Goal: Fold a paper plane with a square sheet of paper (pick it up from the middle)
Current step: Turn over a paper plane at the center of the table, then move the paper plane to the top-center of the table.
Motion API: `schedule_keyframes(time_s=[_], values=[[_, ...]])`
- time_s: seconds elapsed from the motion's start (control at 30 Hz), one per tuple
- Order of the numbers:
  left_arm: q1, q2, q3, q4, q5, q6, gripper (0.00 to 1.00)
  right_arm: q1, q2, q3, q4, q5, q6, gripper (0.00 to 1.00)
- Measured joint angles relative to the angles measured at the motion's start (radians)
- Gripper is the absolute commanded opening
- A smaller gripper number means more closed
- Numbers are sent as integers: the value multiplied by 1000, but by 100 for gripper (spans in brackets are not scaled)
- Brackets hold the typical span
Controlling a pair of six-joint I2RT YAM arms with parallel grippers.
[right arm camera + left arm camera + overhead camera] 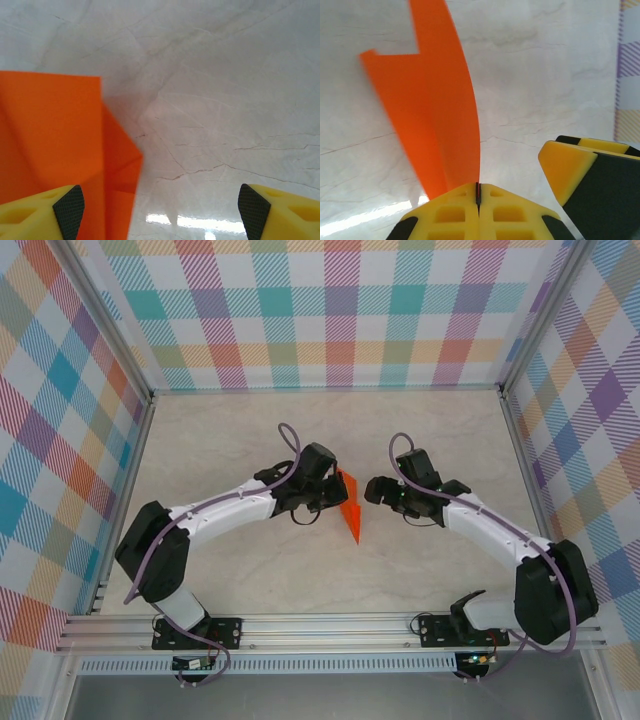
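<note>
The folded orange paper (435,115), creased into a narrow pointed shape, is pinched at one edge by the clenched left gripper (478,195) at mid-table. Just beside it, the right gripper (161,205) is held wide open. The pale marbled table (230,440) is bordered by checked walls (340,310).

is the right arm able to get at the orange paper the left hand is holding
Probably yes: the right hand is open beside the orange paper with nothing between; the left hand pinches its other side.
</note>
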Motion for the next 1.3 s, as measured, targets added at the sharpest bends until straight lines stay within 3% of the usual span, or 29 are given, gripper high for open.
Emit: schedule_keyframes(time_s=[0.2, 0.47, 0.73, 0.87, 1.03, 1.3], values=[[24, 23, -140, 138, 57, -34, 1, 0, -12, -13, 34, -56, -3, 79], [47, 23, -319, 216, 22, -106, 2, 6, 21, -38, 104, -206, -25, 69], [47, -16, -355, 223, -18, -133, 1, 109, 142, -28, 109, -225, -60, 61], [47, -16, -355, 220, -27, -136, 1, 153, 209, 3, 100, -216, -84, 64], [47, -16, -355, 214, -34, -136, 1, 159, 287, 25, 103, -234, -123, 79], [48, -17, -355, 195, -45, -136, 1, 159, 342, 44, 117, -275, -191, 83]])
